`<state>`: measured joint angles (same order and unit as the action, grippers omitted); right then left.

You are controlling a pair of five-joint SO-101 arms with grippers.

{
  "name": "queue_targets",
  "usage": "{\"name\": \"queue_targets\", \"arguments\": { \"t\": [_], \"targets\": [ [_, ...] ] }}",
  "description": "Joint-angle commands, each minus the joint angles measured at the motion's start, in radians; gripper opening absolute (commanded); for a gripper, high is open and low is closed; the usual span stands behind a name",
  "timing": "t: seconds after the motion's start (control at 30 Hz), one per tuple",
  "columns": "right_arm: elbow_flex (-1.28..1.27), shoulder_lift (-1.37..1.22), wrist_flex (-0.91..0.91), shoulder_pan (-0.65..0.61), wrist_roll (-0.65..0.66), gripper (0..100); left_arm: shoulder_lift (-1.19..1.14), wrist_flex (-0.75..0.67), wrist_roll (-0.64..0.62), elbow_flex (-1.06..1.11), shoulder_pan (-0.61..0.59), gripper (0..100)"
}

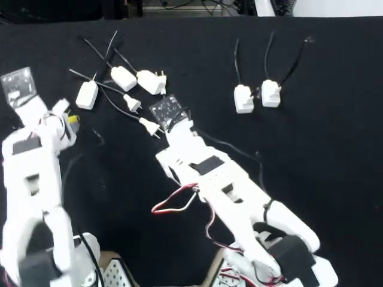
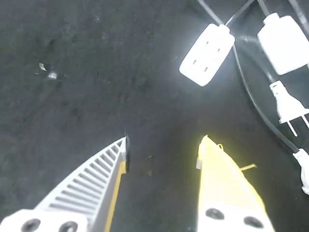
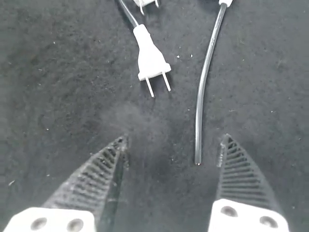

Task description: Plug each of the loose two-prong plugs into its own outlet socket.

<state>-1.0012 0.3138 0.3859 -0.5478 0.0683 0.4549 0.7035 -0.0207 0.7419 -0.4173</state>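
Two loose white two-prong plugs lie on the black table among black cables. Three white outlet sockets lie just behind them. My right gripper is open and hovers above the cloth, a short way from the nearer plug, whose prongs point toward it. A loose cable end runs between its fingers. My left gripper is open over bare cloth at the table's left, short of the leftmost socket. Both plugs lie beyond it.
Two more white outlet blocks with black cables sit at the back right. The right arm stretches across the table's middle, with red and white wires looping off it. Open black cloth lies to the right of it.
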Motion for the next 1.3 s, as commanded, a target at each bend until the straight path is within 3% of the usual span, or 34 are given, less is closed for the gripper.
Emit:
{"name": "queue_targets", "arguments": {
  "t": [0.0, 0.5, 0.7, 1.0, 1.27],
  "targets": [
    [0.007, -0.012, -0.040, 0.011, -0.008, 27.6, -0.233, 0.041, -0.008, -0.242, 0.048, 25],
    [0.016, -0.019, -0.038, 0.009, -0.008, 27.6, -0.689, 0.052, 0.163, -0.751, 0.157, 25],
    [0.016, -0.019, -0.038, 0.009, -0.008, 27.6, -0.901, 0.061, 0.153, -0.989, 0.163, 25],
    [0.016, -0.019, -0.038, -0.009, -0.008, 27.6, -1.045, 0.048, 0.066, -1.274, 0.269, 25],
    [0.010, -0.019, -0.038, -0.037, -0.008, 27.6, -1.338, -0.219, 0.037, -1.518, 0.311, 24]
  ]
}}
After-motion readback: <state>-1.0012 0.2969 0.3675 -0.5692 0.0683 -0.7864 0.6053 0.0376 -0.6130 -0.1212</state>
